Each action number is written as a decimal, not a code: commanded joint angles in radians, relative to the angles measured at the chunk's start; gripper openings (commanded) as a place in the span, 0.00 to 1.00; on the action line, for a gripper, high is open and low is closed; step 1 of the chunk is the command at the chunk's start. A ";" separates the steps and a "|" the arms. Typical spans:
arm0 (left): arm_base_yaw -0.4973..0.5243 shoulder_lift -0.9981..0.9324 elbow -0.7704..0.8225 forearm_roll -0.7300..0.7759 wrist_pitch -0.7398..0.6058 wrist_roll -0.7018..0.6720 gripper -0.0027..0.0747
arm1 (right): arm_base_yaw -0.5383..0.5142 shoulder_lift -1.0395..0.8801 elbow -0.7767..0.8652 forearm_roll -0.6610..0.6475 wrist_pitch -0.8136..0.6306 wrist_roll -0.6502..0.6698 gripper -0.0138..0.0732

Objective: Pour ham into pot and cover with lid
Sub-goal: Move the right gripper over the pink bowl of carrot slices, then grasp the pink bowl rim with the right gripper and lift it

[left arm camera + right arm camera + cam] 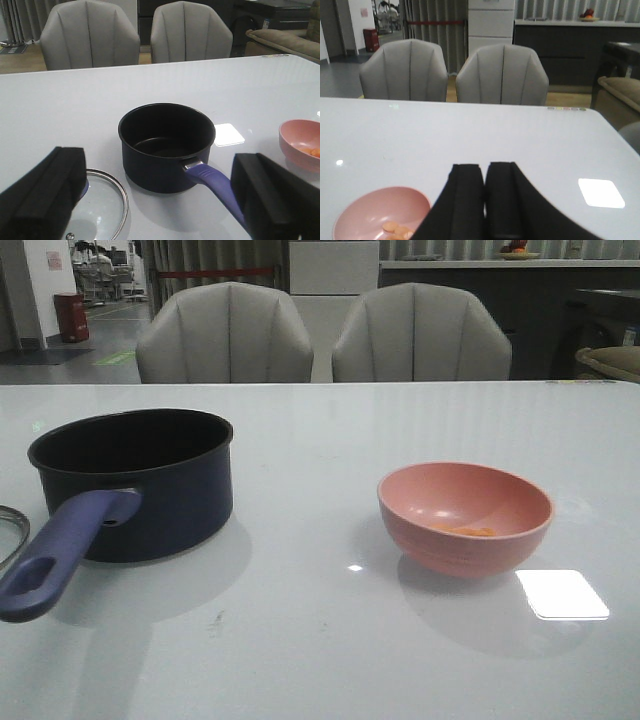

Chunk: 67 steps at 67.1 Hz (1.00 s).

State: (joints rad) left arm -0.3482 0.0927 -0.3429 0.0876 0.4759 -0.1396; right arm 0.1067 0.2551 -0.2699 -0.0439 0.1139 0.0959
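Room: two grey chairs (225, 332) are standing behind a glossy white table (320, 640); a dark counter is running along the back wall.
Lid (100, 202): lying flat on the table just beside the pot, at the table's far left; the front view is catching only a sliver of its rim (10, 530), while the left wrist view is showing the glass and metal rim, with the knob mostly hiding behind a pad.
Pot (140, 485): standing upright on the left, handle pointing toward the near edge; its inside is looking dark and bare in the left wrist view.
Left gripper (160, 200): its pads are standing spread wide, holding nothing, hovering near the pot's handle; it is not appearing in the front view.
Bowl (465, 515): sitting upright on the right, well apart from the pot.
Ham (470, 531): lying in the bowl's bottom as a faint orange smear from the front; the right wrist view is showing separate slivers (397, 230).
Right gripper (485, 200): its pads are pressing together on nothing, sitting just beside the bowl, which is being cut off at the picture's edge.
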 commanded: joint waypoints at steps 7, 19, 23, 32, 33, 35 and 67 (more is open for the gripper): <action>-0.008 0.009 -0.025 -0.004 -0.086 -0.001 0.86 | 0.001 0.099 -0.043 0.004 -0.047 0.007 0.35; -0.008 0.009 -0.025 -0.005 -0.086 -0.001 0.86 | 0.005 0.261 -0.107 0.004 0.021 0.007 0.43; -0.008 0.009 -0.025 -0.005 -0.086 -0.001 0.86 | 0.024 0.328 -0.143 0.007 0.035 0.007 0.52; -0.008 0.009 -0.025 -0.005 -0.086 -0.001 0.86 | 0.102 0.510 -0.228 0.044 0.080 0.007 0.66; -0.008 0.009 -0.025 -0.005 -0.086 -0.001 0.86 | 0.112 0.528 -0.236 0.051 0.082 0.007 0.66; -0.008 0.009 -0.025 -0.005 -0.086 -0.001 0.86 | 0.130 0.566 -0.257 0.067 0.087 0.007 0.67; -0.008 0.008 -0.025 -0.005 -0.086 -0.001 0.86 | 0.195 1.223 -0.578 0.134 0.124 0.007 0.66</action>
State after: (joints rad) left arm -0.3505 0.0921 -0.3429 0.0876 0.4759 -0.1396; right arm 0.2997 1.4116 -0.7685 0.0838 0.2790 0.1031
